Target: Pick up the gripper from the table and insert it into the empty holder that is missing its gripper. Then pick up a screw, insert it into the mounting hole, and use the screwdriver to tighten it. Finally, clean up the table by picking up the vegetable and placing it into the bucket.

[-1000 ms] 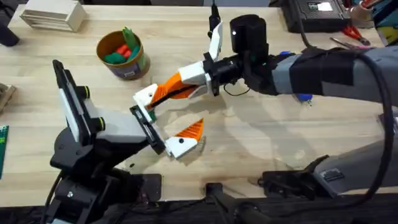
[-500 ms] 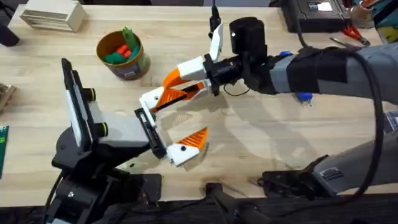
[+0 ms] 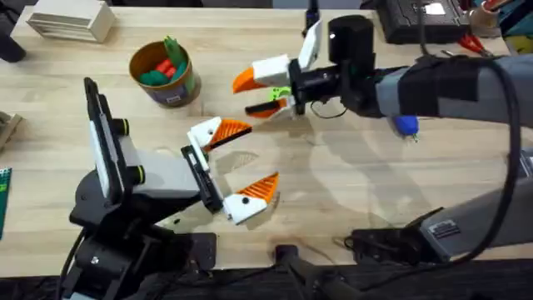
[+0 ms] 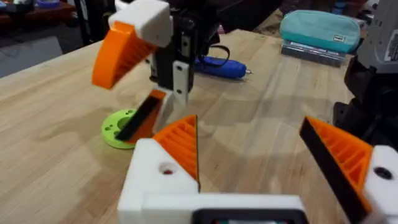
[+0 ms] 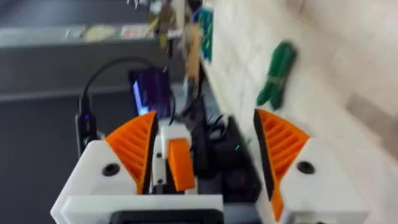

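The orange piece [image 3: 231, 129] [image 4: 180, 142] sits on the white holder [image 4: 158, 180], the far finger of my left gripper [image 3: 250, 158] [image 4: 249, 130], which is open. A round mounting hole [image 4: 166, 169] shows in that block; the screw is out of view. My right gripper [image 3: 248, 94] [image 5: 208, 124] hangs open, apart from it, above a lime-green disc [image 4: 112, 132]. The blue screwdriver [image 3: 405, 125] [image 4: 221, 67] lies behind the right arm. A dark green vegetable [image 5: 277, 74] lies on light wood in the right wrist view. The bucket [image 3: 175, 87] stands at the far left.
Orange-red and green toy vegetables fill the bucket. A pale slatted box [image 3: 71, 21] sits at the far left corner, dark devices [image 3: 416, 17] at the far right. A teal case [image 4: 320, 32] rests beyond the screwdriver.
My right gripper let go at the left arm's far finger and drew back a little. The orange piece stayed on that finger. The left arm barely moved.
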Controlling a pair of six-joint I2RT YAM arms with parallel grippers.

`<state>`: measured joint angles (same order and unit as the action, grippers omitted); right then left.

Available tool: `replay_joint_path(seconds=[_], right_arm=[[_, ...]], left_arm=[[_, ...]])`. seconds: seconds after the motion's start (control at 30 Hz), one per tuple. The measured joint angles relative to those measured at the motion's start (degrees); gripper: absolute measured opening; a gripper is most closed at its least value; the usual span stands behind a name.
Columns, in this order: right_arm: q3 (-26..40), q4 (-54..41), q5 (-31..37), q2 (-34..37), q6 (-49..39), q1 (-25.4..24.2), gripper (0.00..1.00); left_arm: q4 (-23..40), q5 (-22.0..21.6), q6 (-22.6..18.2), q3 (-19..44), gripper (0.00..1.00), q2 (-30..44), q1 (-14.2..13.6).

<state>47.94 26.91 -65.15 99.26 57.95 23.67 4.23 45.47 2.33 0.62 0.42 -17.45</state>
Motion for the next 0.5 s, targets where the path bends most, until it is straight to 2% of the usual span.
replay_joint_path(seconds=[0.13, 0.3, 0.33, 0.37, 0.5], right_arm=[[0.57, -5.46, 5.71, -3.46, -4.2, -3.58, 0.834], [5.56, -27.53, 16.56, -9.97, -15.18, -6.73, 0.836], [6.94, -33.41, 20.35, -11.36, -18.43, -6.72, 0.836], [9.94, -45.26, 32.07, -13.71, -26.99, -4.78, 0.837], [11.3, -51.03, 47.16, -14.0, -39.19, 1.13, 0.838]], left_arm=[[0.0, 0.0, 0.0, 0.0, 0.987, -0.02, 0.0], [0.0, 0.0, -0.01, 0.0, 0.987, 0.0, 0.0], [0.02, 0.0, -0.02, 0.0, 0.987, 0.0, 0.0], [0.0, 0.0, 0.0, 0.0, 0.988, 0.0, 0.0], [0.0, 0.0, -0.02, 0.0, 0.987, -0.02, 0.0]])
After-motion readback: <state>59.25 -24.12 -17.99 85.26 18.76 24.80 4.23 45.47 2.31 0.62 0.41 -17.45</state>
